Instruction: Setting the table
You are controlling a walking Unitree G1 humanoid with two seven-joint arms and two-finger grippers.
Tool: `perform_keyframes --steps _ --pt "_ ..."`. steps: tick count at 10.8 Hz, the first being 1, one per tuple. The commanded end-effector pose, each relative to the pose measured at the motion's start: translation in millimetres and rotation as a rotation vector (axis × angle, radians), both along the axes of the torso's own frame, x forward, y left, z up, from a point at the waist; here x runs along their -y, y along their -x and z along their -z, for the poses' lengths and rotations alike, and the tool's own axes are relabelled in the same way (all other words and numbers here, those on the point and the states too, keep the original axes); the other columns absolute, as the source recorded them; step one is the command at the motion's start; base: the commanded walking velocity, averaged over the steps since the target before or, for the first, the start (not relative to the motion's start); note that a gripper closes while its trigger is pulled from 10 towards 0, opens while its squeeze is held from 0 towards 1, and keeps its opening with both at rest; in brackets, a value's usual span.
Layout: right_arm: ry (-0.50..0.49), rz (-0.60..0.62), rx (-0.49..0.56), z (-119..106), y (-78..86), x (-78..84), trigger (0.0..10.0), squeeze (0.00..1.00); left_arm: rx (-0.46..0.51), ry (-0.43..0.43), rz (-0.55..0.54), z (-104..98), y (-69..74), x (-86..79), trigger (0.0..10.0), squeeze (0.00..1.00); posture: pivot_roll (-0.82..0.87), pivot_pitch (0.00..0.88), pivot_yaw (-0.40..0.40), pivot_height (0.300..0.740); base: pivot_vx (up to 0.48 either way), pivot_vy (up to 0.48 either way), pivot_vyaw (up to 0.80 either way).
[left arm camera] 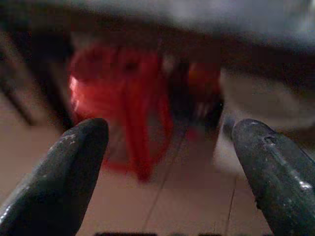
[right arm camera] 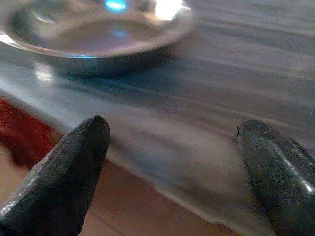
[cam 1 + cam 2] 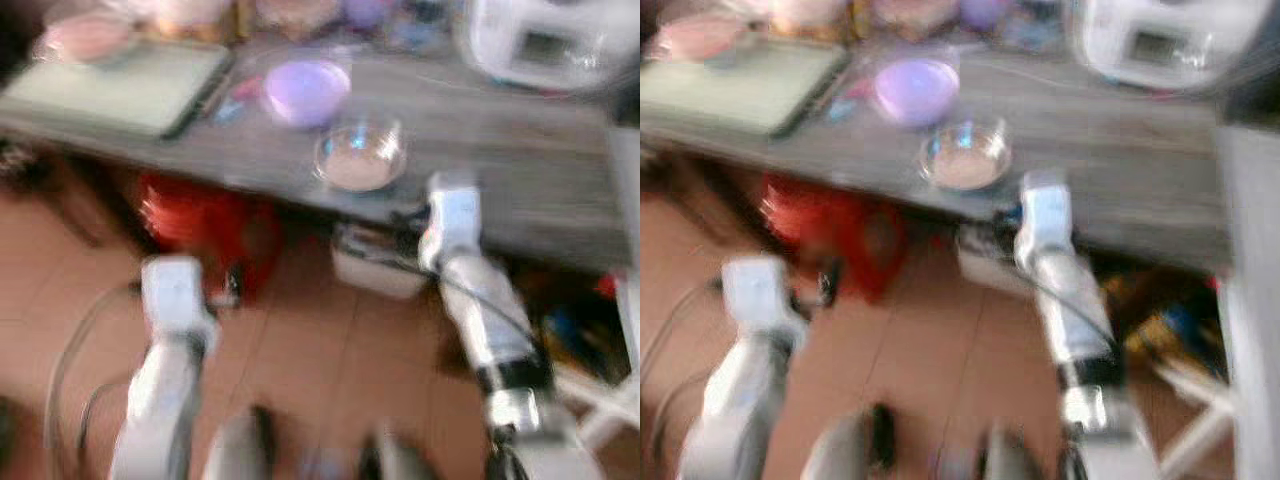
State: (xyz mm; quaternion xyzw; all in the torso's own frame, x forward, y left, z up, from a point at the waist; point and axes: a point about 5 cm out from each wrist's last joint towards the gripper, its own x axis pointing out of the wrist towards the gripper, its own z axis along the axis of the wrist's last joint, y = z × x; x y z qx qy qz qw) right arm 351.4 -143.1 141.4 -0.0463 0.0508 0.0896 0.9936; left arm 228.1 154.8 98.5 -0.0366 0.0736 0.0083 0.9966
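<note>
Metal is what the nearest bowl [image 3: 360,157] is made of, and it sits on the grey table [image 3: 520,200] close to the front edge. It looks shiny and shallow, and it seems to have nothing in it. Just behind the metal bowl, a bit farther from the edge, is a purple bowl [image 3: 305,90]. Far off to one side of the metal bowl lies a pale green board [image 3: 120,90], and a white kitchen machine [image 3: 545,40] stands at the back on the other side.

The robot's right gripper [image 2: 172,162] is up at the table edge, just beside the metal bowl. Its two black fingers [image 2: 69,172] are spread wide with nothing between them. From that wrist, the metal bowl lies ahead and off to one side, not in the gap between the fingers. So I think the right arm is the one to reach for it, and it would have to swing toward the bowl first.

The left gripper [image 1: 170,172] is in front of the table edge, at about the height of the table top, well apart from the metal bowl. Its fingers are wide too and hold nothing. It points at a red stool [image 1: 123,103] under the table.

Everything is blurry, so small things are hard to tell.
</note>
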Motion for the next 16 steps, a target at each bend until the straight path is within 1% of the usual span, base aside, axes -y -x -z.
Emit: perform_keyframes --steps 1,3,7,10,12,14,15,16 --pt "-0.008 -0.013 -0.02 4 -1.5 -0.7 10.0 0.0 0.027 -0.013 0.005 -8 -4.1 0.1 10.0 0.0 0.05 0.239 0.044 0.74 0.0 0.0 0.0" --pt "0.001 -0.053 -0.01 -2 -13.6 -4.4 10.0 0.0 0.019 -0.014 0.0 -8 -0.4 -0.9 10.0 0.0 0.06 0.252 0.045 0.74 0.0 0.0 0.0" --pt "-0.001 -0.143 0.025 -20 -33.8 -18.9 10.0 0.0 0.004 -0.019 -0.002 -8 4.5 -2.5 10.0 0.0 0.07 0.276 0.052 0.74 0.0 0.0 0.0" --pt "0.0 -0.175 0.054 -31 -42.7 -28.3 10.0 0.0 -0.001 -0.022 0.0 -8 5.2 -2.8 10.0 0.0 0.08 0.278 0.054 0.74 0.0 0.0 0.0" --pt "-0.004 -0.171 0.061 -32 -45.5 -28.4 10.0 0.0 -0.001 -0.024 0.002 -8 4.5 -2.4 10.0 0.0 0.08 0.276 0.056 0.74 0.0 0.0 0.0" --pt "-0.017 -0.179 0.071 -30 -43.1 -27.1 10.0 0.0 0.009 -0.025 -0.002 -9 1.3 -2.8 10.0 0.0 0.08 0.247 0.047 0.74 0.0 0.0 0.0" --pt "-0.032 -0.178 0.073 -25 -38.4 -21.9 10.0 0.0 0.012 -0.02 -0.01 -8 -0.7 -3.0 10.0 0.0 0.07 0.226 0.042 0.74 0.0 0.0 0.0" --pt "-0.044 -0.186 0.109 -19 -23.7 -13.2 10.0 0.0 0.02 -0.016 -0.033 -7 -2.1 -4.3 10.0 0.0 0.06 0.196 0.038 0.74 0.0 0.0 0.0"
